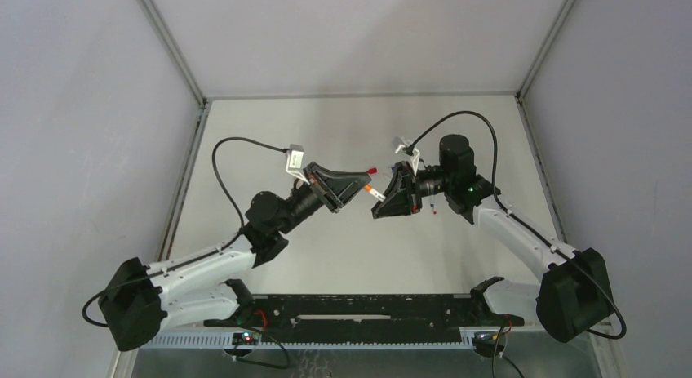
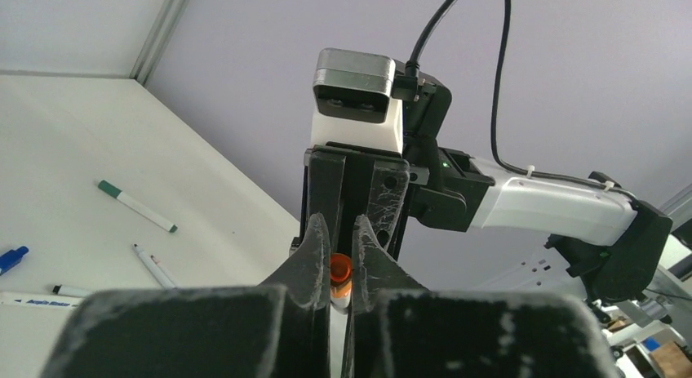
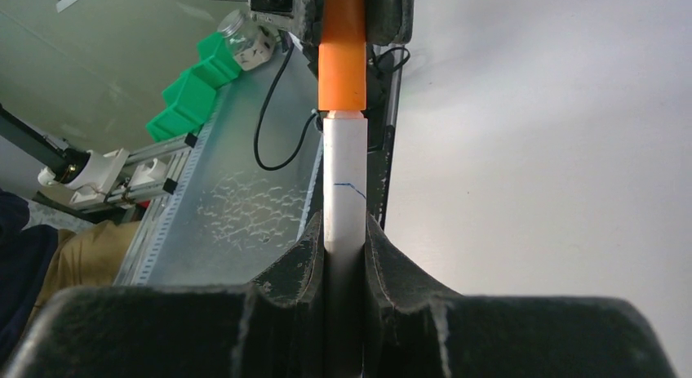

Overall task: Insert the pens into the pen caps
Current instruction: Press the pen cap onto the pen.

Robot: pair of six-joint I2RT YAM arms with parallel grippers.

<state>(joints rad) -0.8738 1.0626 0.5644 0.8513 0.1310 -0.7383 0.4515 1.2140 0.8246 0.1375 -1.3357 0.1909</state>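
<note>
Both grippers meet in mid-air over the table's middle. My right gripper (image 3: 344, 231) is shut on a white pen (image 3: 343, 182) that points away from it. An orange pen cap (image 3: 342, 64) sits over the pen's far end. My left gripper (image 2: 340, 231) is shut on that orange cap (image 2: 341, 268), seen end-on between its fingers. In the top view the cap (image 1: 369, 188) lies between the left gripper (image 1: 364, 183) and the right gripper (image 1: 380, 200). Several more pens lie on the table, among them a green-capped pen (image 2: 137, 205) and a thin pen (image 2: 151, 265). A blue cap (image 2: 11, 258) lies just behind the right gripper.
A small red piece (image 1: 372, 171) lies on the table just behind the grippers. Grey walls enclose the table on three sides. A black rail (image 1: 367, 309) runs along the near edge. Green bins (image 3: 196, 88) and a jar (image 3: 245, 35) stand beyond a metal plate.
</note>
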